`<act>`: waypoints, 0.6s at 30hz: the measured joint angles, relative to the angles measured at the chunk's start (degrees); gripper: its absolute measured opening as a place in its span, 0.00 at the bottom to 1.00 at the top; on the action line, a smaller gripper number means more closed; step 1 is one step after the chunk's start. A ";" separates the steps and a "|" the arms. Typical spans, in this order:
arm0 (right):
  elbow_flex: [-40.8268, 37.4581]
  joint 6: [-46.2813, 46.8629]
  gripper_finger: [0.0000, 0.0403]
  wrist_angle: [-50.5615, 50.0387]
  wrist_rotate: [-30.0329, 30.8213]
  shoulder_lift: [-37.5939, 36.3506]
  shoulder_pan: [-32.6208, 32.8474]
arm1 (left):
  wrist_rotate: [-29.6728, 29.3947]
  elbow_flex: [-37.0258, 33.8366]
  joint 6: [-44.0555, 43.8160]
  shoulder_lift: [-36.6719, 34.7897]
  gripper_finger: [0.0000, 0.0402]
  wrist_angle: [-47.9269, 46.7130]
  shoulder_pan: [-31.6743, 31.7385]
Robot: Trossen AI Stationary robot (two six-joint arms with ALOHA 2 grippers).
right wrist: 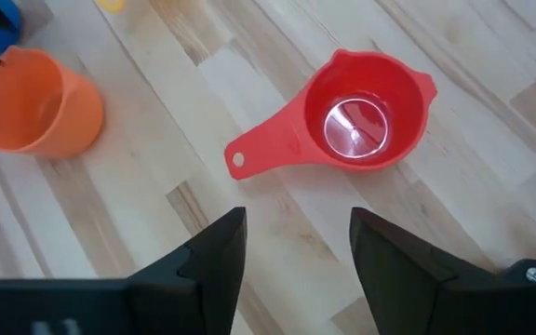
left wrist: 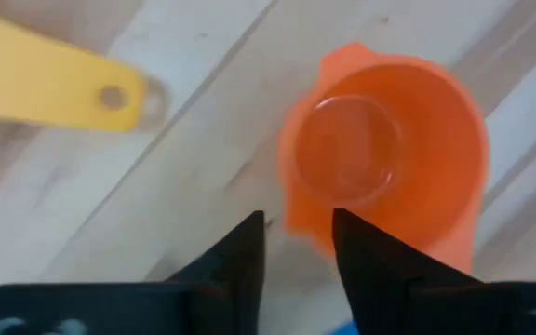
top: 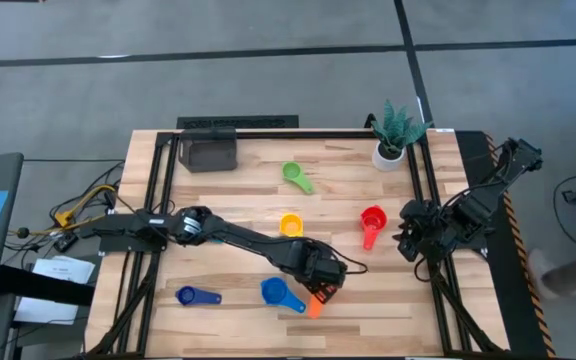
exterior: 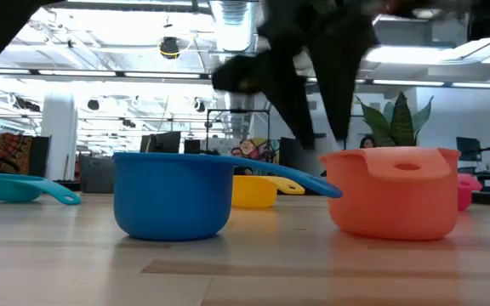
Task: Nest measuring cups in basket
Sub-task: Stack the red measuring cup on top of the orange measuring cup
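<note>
My left gripper (top: pixel 324 284) (left wrist: pixel 298 237) is open and hangs just above the near rim of the orange cup (top: pixel 315 305) (left wrist: pixel 389 149), which stands upright on the table. In the low view its fingers end slightly above that cup (exterior: pixel 390 191). The blue cup (top: pixel 281 293) (exterior: pixel 173 191) stands beside the orange one. Yellow (top: pixel 291 224), red (top: pixel 371 222) (right wrist: pixel 361 116), green (top: pixel 296 176) and dark blue (top: pixel 198 296) cups lie apart on the table. The dark grey basket (top: pixel 208 152) sits at the far left. My right gripper (top: pixel 408 242) (right wrist: pixel 296 242) is open, next to the red cup.
A white pot with a green plant (top: pixel 396 135) stands at the far right corner. A black frame (top: pixel 158 200) runs along the table's edges. A small teal cup (exterior: pixel 15 187) shows at the low view's left. Bare wood lies between the basket and the green cup.
</note>
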 joint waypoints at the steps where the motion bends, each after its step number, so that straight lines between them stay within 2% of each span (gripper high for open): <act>1: 0.00 0.00 0.54 0.37 -0.01 0.02 0.00 | -0.05 0.04 0.28 -1.30 0.33 -0.33 0.32; 5: 0.00 0.02 0.54 0.74 0.00 0.02 0.00 | -2.61 0.23 1.38 -7.49 0.39 -4.78 2.68; 10: 0.00 -0.01 0.53 0.75 0.11 0.01 -0.74 | -8.67 0.25 1.29 -14.96 0.41 -12.65 6.69; 14: 0.00 -0.11 0.54 0.65 0.17 0.01 -0.74 | -12.05 0.31 1.09 -18.15 0.41 -16.47 9.05; 18: 0.00 -0.15 0.54 0.48 0.13 0.00 -0.74 | -12.86 0.31 1.55 -19.15 0.42 -17.42 10.28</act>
